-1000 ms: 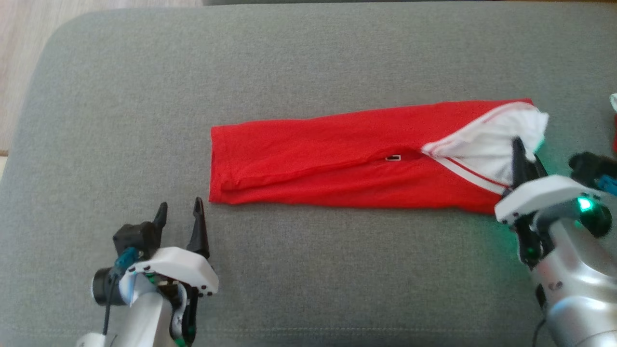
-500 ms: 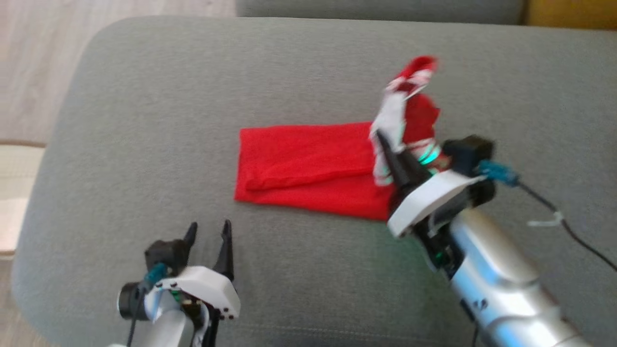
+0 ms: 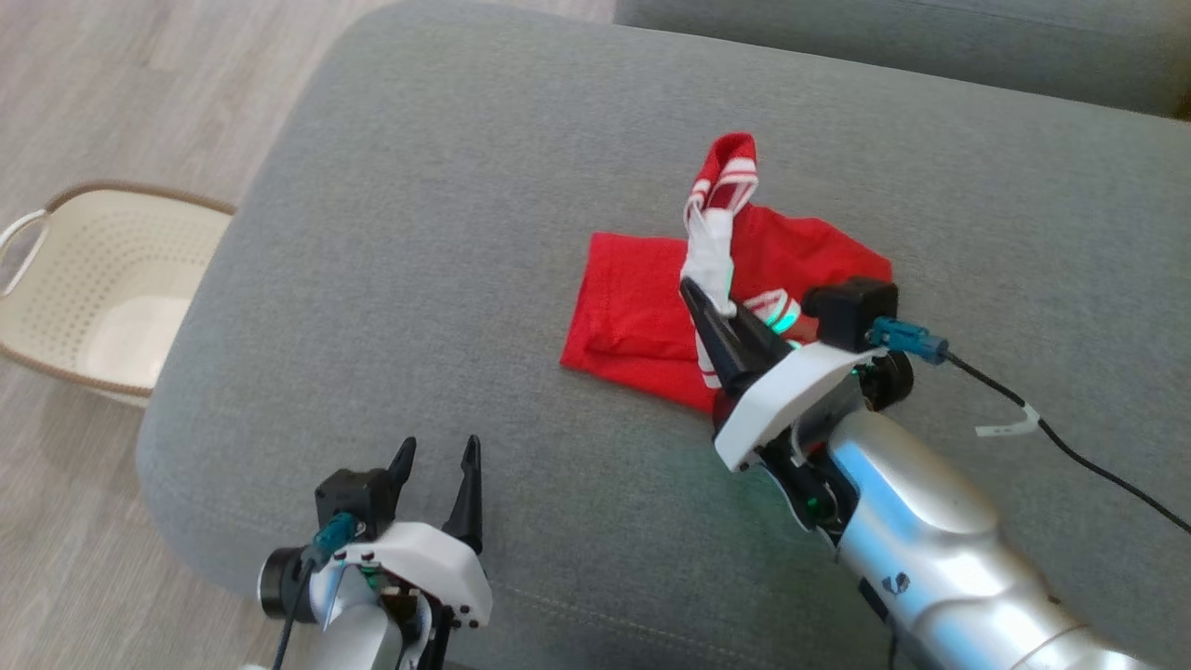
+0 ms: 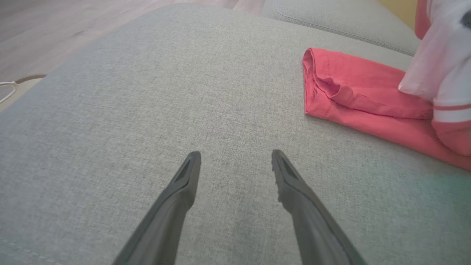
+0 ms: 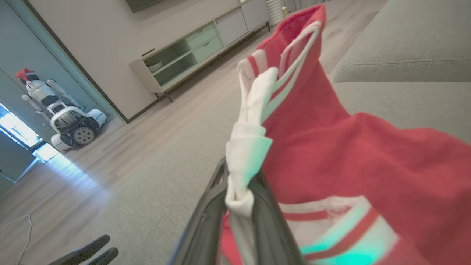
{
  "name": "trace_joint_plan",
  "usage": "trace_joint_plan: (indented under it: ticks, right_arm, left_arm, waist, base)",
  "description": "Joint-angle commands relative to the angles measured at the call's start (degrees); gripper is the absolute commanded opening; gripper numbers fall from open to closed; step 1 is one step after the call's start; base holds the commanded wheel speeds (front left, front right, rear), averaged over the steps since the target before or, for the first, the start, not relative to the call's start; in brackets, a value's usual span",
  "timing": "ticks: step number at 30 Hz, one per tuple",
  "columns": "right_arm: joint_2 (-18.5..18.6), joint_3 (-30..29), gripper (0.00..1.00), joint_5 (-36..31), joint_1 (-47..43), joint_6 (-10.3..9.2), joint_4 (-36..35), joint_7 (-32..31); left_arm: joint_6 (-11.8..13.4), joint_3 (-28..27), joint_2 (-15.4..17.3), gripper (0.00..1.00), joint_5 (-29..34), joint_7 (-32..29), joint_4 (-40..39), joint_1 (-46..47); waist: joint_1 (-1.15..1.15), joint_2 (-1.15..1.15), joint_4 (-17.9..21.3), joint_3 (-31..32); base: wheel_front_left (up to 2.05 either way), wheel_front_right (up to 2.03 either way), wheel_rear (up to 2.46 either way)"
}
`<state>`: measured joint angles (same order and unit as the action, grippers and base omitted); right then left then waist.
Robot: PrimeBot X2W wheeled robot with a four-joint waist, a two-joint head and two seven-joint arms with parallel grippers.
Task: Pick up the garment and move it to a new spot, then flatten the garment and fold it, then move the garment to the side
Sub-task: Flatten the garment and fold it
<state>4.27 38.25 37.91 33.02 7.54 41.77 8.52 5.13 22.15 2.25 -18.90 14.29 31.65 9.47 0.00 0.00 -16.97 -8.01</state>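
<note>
- Since half a second ago the right gripper (image 3: 693,300) has carried the garment's (image 3: 637,312) white-trimmed end further toward 9 o'clock, so less of the red cloth lies flat on the cushion (image 3: 447,186). The head camera has swung too, and a basket (image 3: 56,200) has come into view.
- Garment: red, with white lining and red-and-white striped trim. It sits just off centre of the head view, toward 1 o'clock. Its 9 o'clock end lies flat and folded double on the grey cushion. The other end is bunched and raised, and a striped edge stands up toward 12.
- Right gripper: jaws clamped on a twist of the white cloth, as the right wrist view (image 5: 239,176) shows. The arm comes in from 4 o'clock.
- Left gripper (image 3: 439,448): at 7 o'clock, jaws apart with nothing between them, over bare cushion, well apart from the garment.
- Basket: cream, perforated, brown-rimmed, on the wood floor (image 3: 140,84) at 9 o'clock beside the cushion. Its pale bottom is in plain sight.
- The left gripper's spread is unchanged.
</note>
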Motion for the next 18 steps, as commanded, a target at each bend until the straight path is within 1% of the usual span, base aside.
trace_joint_plan:
  ticks: [1, 4, 5, 6, 9, 11, 13, 18]
  right_arm:
    - [-1.4, 1.3, 1.00, 2.3, 2.2, -0.05, -1.4, 2.0]
    - [-1.4, 2.8, 1.00, 5.0, 3.0, -0.05, -1.3, 4.0]
    - [-1.4, 2.8, 1.00, 5.0, 3.0, -0.05, -1.3, 4.0]
    - [-1.4, 2.5, 1.00, 5.7, 3.5, -0.05, -0.6, 5.2]
    - [-1.4, -0.2, 1.00, 4.1, 4.2, -0.05, 1.8, 6.2]
    - [-1.4, -4.1, 1.00, 1.6, 4.4, -0.05, 3.2, 6.4]
    - [-1.4, -9.9, 1.00, -2.2, 3.9, -0.05, 3.0, 6.4]
    - [-1.4, -23.8, 1.00, -13.7, -0.9, -0.05, -0.2, 6.5]
  left_arm:
    - [0.5, -1.1, 0.6, 1.00, -0.4, 0.7, -1.8, 1.7]
    - [0.9, -1.1, 0.6, 1.00, -0.5, 0.7, -2.0, 1.6]
    - [0.9, -1.1, 0.6, 1.00, -0.5, 0.7, -2.0, 1.6]
    - [1.1, -1.3, 0.6, 1.00, -0.5, 0.7, -2.1, 1.5]
    - [1.2, -1.8, 0.6, 1.00, -0.4, 0.7, -2.5, 1.6]
    - [1.3, -2.3, 0.6, 1.00, 0.0, 0.7, -2.8, 1.7]
    - [1.4, -2.9, 0.6, 1.00, 0.4, 0.7, -3.3, 1.9]
    - [1.9, -5.0, 0.6, 1.00, 1.9, 0.7, -4.9, 2.1]
  waist:
    - [0.00, 0.00, -1.1, 0.0]
    - [0.00, 0.00, -0.7, 0.1]
    - [0.00, 0.00, -0.7, 0.1]
    - [0.00, 0.00, 0.2, 0.2]
    - [0.00, 0.00, 2.4, 0.3]
    - [0.00, 0.00, 4.2, 0.4]
    - [0.00, 0.00, 6.2, 0.4]
    - [0.00, 0.00, 10.8, 0.7]
  base:
    - [0.00, 0.00, 0.00]
    - [0.00, 0.00, 0.00]
    - [0.00, 0.00, 0.00]
    - [0.00, 0.00, 0.00]
    - [0.00, 0.00, 0.00]
    - [0.00, 0.00, 0.00]
    - [0.00, 0.00, 0.00]
    - [0.00, 0.00, 0.00]
